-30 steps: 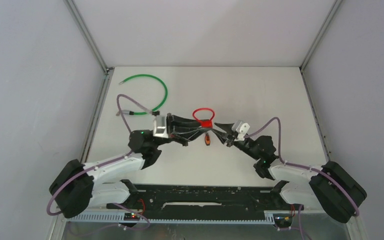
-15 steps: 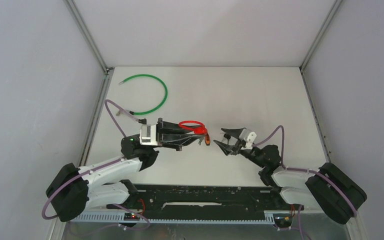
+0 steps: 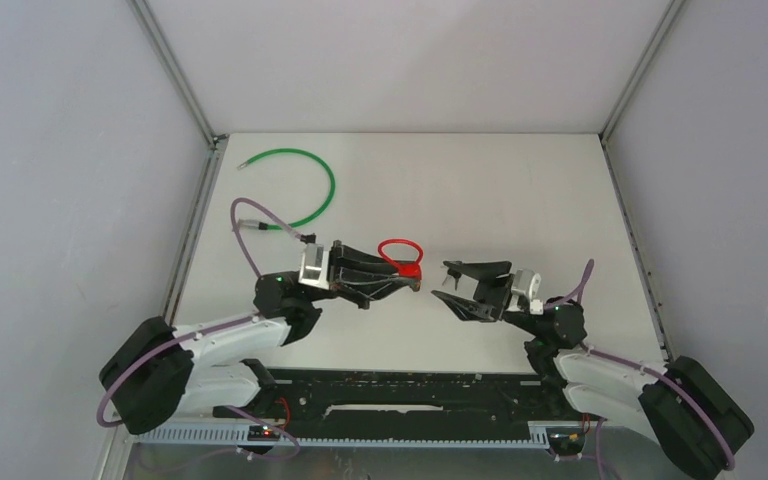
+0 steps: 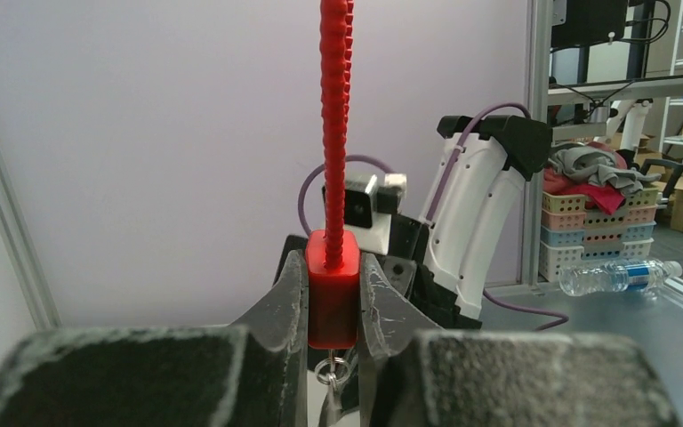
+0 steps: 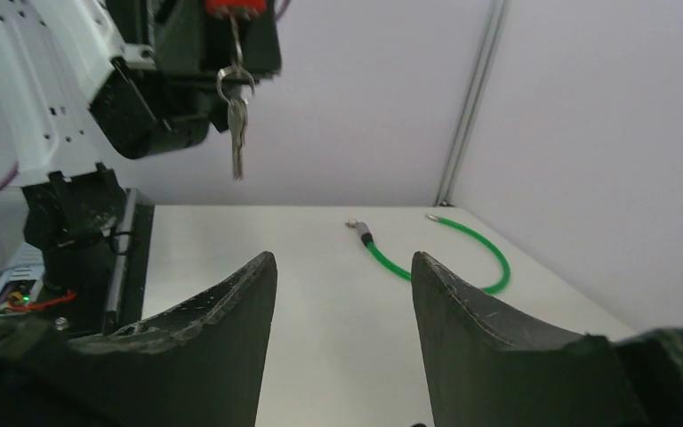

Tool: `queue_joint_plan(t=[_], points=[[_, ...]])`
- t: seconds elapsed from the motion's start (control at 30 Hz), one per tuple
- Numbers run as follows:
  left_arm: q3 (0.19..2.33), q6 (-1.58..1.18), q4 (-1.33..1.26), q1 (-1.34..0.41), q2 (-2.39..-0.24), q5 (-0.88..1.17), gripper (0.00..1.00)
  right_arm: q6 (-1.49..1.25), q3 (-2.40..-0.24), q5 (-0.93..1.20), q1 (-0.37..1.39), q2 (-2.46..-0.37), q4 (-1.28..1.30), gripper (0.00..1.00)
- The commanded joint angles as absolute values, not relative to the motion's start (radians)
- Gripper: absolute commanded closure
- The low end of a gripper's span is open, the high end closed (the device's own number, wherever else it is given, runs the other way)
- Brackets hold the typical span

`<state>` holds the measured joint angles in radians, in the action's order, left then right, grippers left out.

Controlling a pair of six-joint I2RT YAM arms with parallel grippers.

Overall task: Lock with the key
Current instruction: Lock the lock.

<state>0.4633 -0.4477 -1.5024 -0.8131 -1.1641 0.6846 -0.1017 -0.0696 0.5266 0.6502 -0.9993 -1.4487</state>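
Tabletop (image 3: 500, 190) white, walls (image 3: 410, 60) grey; green cable (image 3: 330, 180), red lock (image 4: 332, 294).

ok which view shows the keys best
Right wrist: the keys hang in full view below the red lock. Left wrist shows only their ring and part of a key under the lock; in the top view they can't be made out.

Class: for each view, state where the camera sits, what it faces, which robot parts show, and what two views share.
Top external: above and behind, facing the table; left arm, right arm.
Left wrist: facing red lock in left gripper; right arm beyond.
Right wrist: facing keys past open right gripper.
Shared: green cable, top and right wrist.
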Motion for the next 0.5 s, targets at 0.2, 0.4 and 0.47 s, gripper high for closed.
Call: queue_joint_plan(t=[0.2,0.4,0.47], points=[[0.498,-0.5,-1.595,-0.837,-1.2,0.707,1.0,-0.287,-0.181,0.595,0.683,-0.9,-1.5,0.42],[0.514,-0.501,-1.594,-0.851,-1.217,0.713,1.0,-0.32,-0.221,0.604,0.7,-0.921,-1.5,0.45],[0.524,-0.506,-1.594,-0.856,-1.222,0.72,1.0,-0.324,-0.226,0.596,0.707,-0.939,-1.499,0.46]])
